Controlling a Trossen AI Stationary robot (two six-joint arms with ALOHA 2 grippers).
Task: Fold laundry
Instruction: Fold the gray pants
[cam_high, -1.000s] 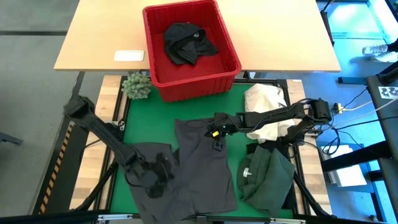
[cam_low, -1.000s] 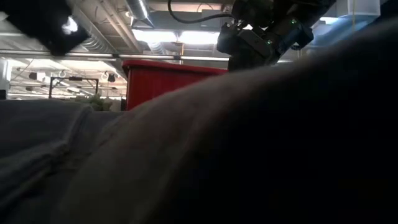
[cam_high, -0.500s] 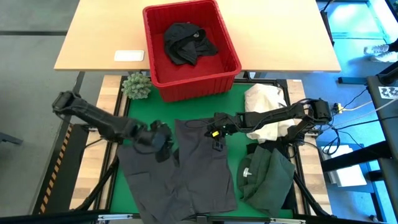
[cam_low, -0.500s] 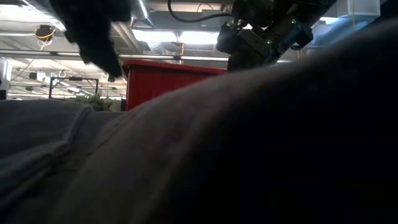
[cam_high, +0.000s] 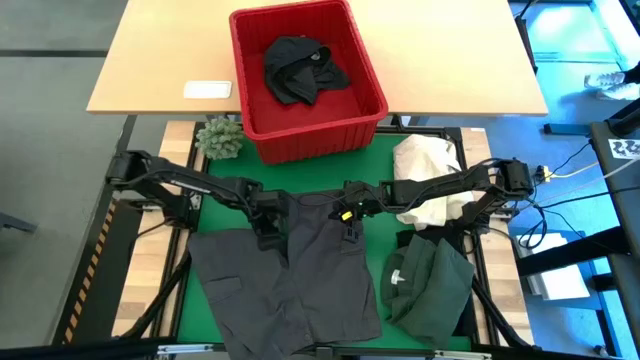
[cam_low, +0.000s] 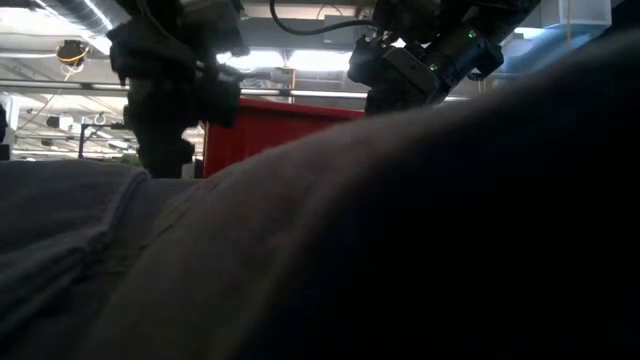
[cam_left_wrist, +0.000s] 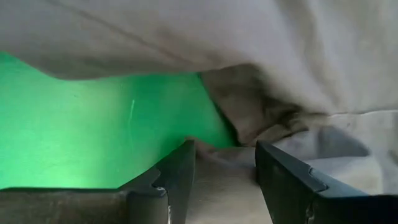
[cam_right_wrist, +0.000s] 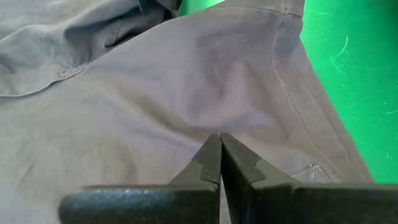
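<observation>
A dark grey garment (cam_high: 300, 270) lies spread on the green mat (cam_high: 232, 188). My left gripper (cam_high: 268, 218) is at its far edge, left of the middle. In the left wrist view this gripper (cam_left_wrist: 225, 155) is open, with a ridge of grey cloth (cam_left_wrist: 224, 180) between the fingers. My right gripper (cam_high: 348, 218) is shut and empty above the garment's far right part. A dark green garment (cam_high: 430, 282) lies folded on the mat's right side. A black garment (cam_high: 300, 68) sits in the red basket (cam_high: 310, 140). My left gripper has cloth between its open fingers; I cannot tell whether they touch it. My right gripper (cam_right_wrist: 220, 135) comes from above, its fingertips closed on nothing, above the garment. The cloth lies on the mat below it.
A cream-white cloth heap (cam_high: 425, 180) lies under the right arm, at the mat's far right. A small green plant (cam_high: 220, 136) stands by the basket's left corner, and a white card (cam_high: 208, 89) lies on the wooden table beyond. In the low view, grey cloth (cam_low: 350, 250) fills the foreground.
My left gripper has risen off the garment's near left part and swung toward the far edge and the right, ending at the garment's far edge close to the right gripper. The garment's left half now lies uncovered and flat.
</observation>
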